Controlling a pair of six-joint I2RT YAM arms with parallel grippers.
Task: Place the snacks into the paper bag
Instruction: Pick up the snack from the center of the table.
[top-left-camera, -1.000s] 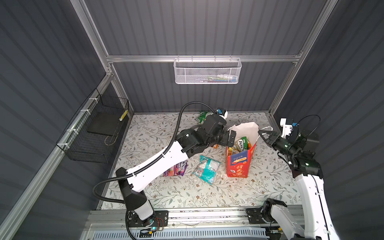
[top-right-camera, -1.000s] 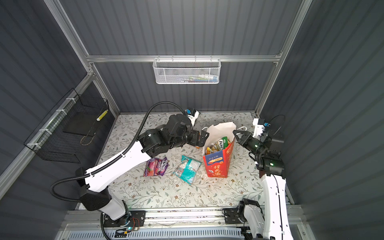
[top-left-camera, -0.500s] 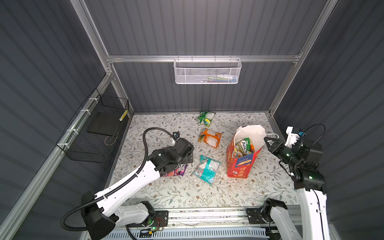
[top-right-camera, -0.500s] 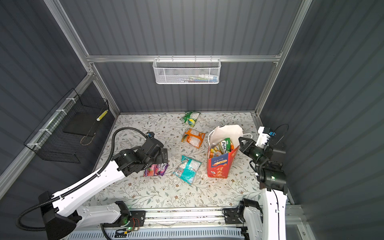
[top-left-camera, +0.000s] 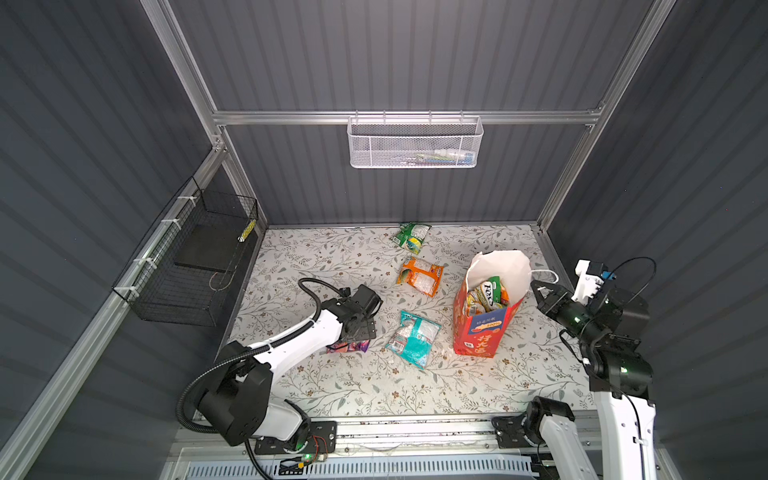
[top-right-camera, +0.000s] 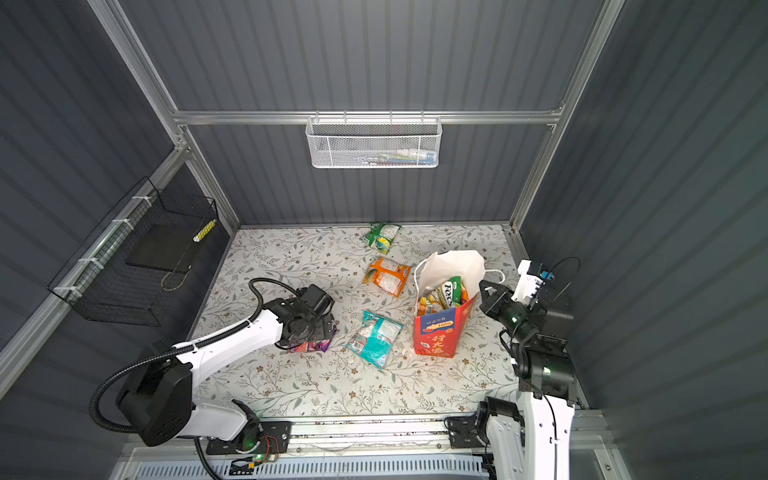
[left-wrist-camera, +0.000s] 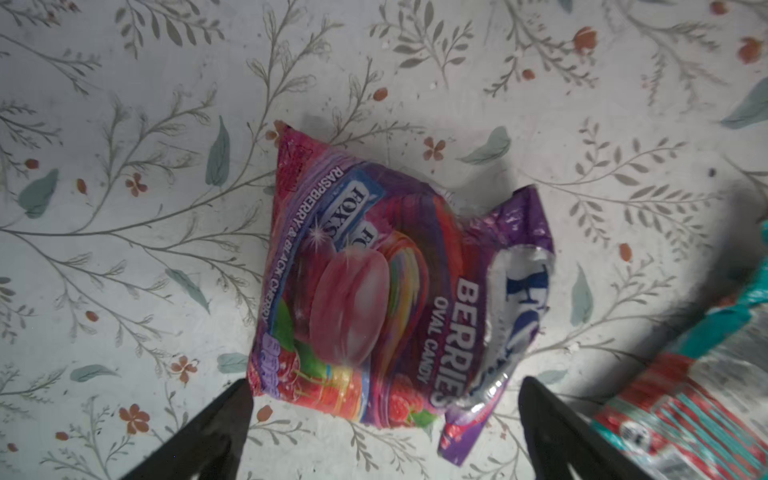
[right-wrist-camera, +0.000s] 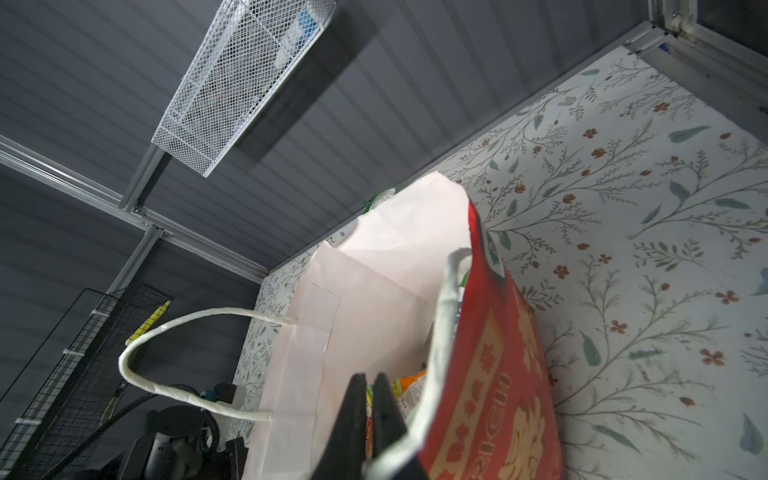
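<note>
The red paper bag (top-left-camera: 478, 336) stands upright at the right, its white inside showing, with several snacks (top-left-camera: 488, 293) in it. A purple snack packet (left-wrist-camera: 374, 282) lies flat on the floral surface. My left gripper (left-wrist-camera: 382, 392) hangs just above it, open, with one finger off each side of the packet's near end; in both top views the left gripper (top-right-camera: 313, 328) covers most of that packet. A teal packet (top-left-camera: 413, 338), an orange one (top-left-camera: 419, 280) and a green one (top-left-camera: 411, 237) lie loose. My right gripper (right-wrist-camera: 370, 384) is shut on the bag's right rim, holding it.
A white mesh basket (top-left-camera: 413, 143) hangs on the back wall and a black wire basket (top-left-camera: 195, 266) on the left wall. The bag's white cord handle (right-wrist-camera: 174, 332) loops out beside the right gripper. Dark walls close in three sides.
My left arm has pulled back from the bag's mouth and come down over the purple packet. The right gripper has moved slightly along with the bag's rim.
</note>
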